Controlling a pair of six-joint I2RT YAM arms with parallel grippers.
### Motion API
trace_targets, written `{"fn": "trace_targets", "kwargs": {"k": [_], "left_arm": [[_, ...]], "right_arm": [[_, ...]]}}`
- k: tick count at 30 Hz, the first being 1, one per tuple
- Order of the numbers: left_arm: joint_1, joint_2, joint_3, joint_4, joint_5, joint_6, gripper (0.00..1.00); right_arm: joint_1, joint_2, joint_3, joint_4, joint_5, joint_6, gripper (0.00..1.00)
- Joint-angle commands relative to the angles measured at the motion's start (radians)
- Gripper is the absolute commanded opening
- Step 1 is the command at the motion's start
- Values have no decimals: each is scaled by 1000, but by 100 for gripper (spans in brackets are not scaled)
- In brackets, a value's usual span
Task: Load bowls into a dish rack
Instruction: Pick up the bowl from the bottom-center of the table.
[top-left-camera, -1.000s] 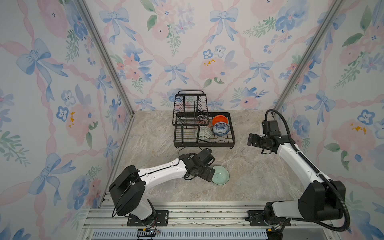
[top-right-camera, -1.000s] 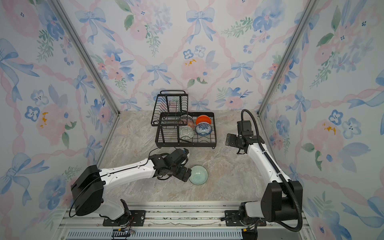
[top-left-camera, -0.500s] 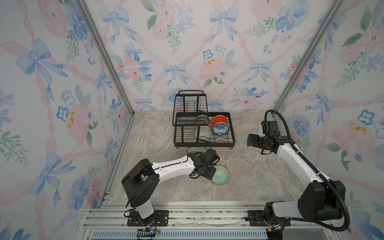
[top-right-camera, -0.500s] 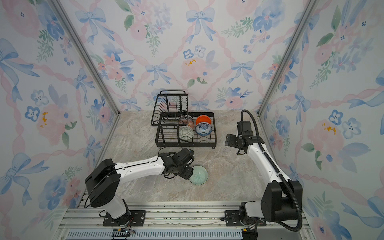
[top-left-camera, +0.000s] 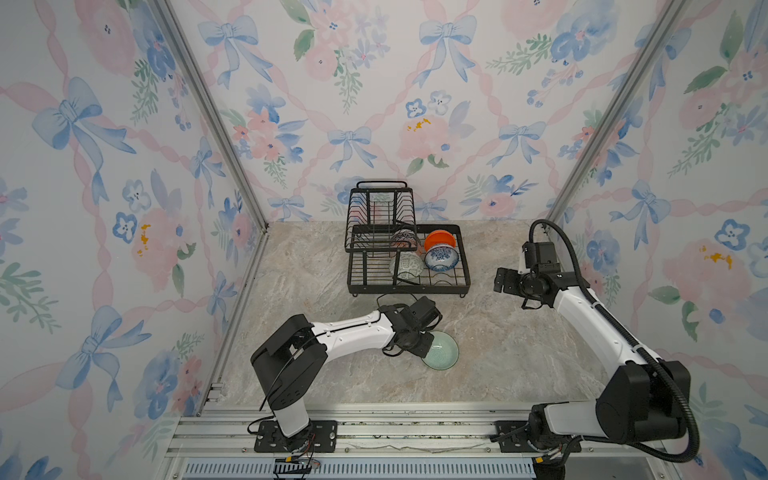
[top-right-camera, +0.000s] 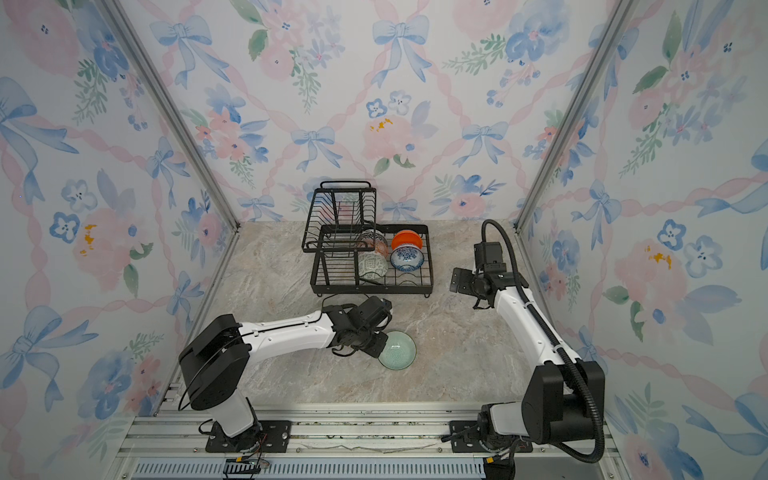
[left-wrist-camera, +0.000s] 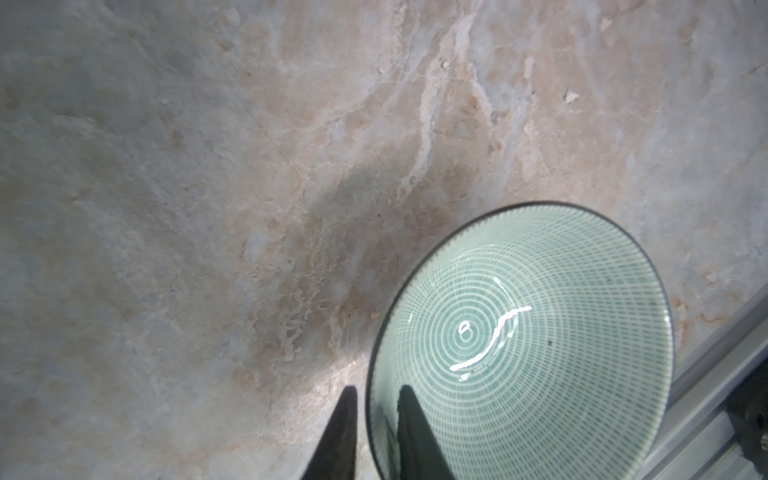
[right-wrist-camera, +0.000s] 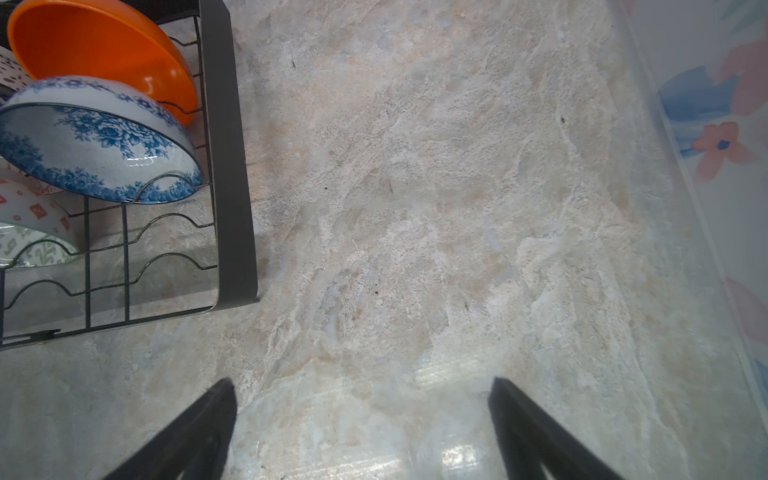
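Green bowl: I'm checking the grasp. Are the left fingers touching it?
Cannot tell: in the left wrist view, fingers of the left gripper straddle the rim of the green bowl; contact isn't plain.

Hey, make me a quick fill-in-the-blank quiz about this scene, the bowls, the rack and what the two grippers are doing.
1. The left gripper has one finger inside and one finger outside the ___ of the green bowl.
2. The right gripper hangs ___ over the bare table, holding nothing.
3. The blue-and-white bowl and the orange bowl stand in the ___ tray of the dish rack.

Missing words: rim; open; lower
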Motion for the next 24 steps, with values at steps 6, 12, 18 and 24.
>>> {"fn": "trace_targets", "kwargs": {"k": [6, 12, 18, 24], "left_arm": [[-7, 25, 14, 7, 6, -13, 8], [-7, 27, 15, 7, 5, -17, 0], [-5, 0, 8, 5, -26, -16, 0], [32, -77, -17, 4, -60, -11, 0]], "right_arm": [[-10, 0, -12, -1, -7, 7, 97], [-10, -7, -15, -1, -6, 7, 97], [-9, -11, -13, -1, -10, 5, 97], [-10, -17, -10, -2, -24, 6, 97]]}}
